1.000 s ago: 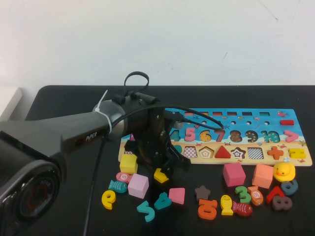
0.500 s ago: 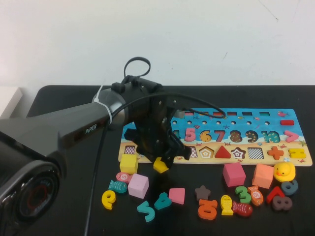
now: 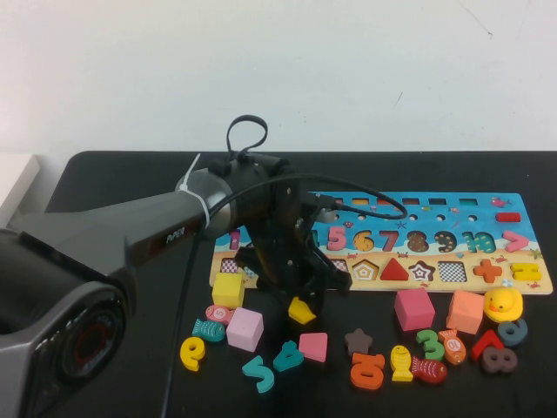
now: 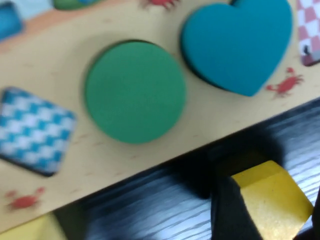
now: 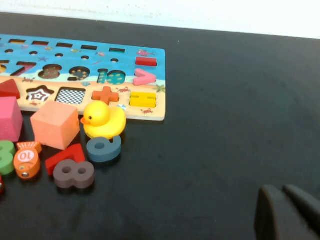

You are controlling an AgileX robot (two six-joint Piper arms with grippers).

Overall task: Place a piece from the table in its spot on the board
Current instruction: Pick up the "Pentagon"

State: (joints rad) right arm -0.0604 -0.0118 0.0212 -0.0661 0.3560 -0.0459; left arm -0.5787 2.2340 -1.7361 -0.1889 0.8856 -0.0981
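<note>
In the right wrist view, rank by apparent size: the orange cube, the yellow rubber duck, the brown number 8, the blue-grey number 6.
1. Orange cube.
2. Yellow rubber duck.
3. Brown number 8 and blue-grey number 6: too alike to rank.
Left gripper holds a yellow piece by the board; right gripper hangs parked.

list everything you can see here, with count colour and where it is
board: 1, blue and tan, far side of the table, right of centre
green circle and blue heart: 1 each, seated in the board
yellow piece: 1, in the left end effector, just in front of the board's near edge
cubes: yellow, light pink, magenta, orange, on the table before the board
rubber duck: 1, yellow, right of the orange cube
loose numbers, fish, star: many, mixed colours, near edge
left end effector: shut on the yellow piece
right end effector: high over bare table right of the board, fingers together
</note>
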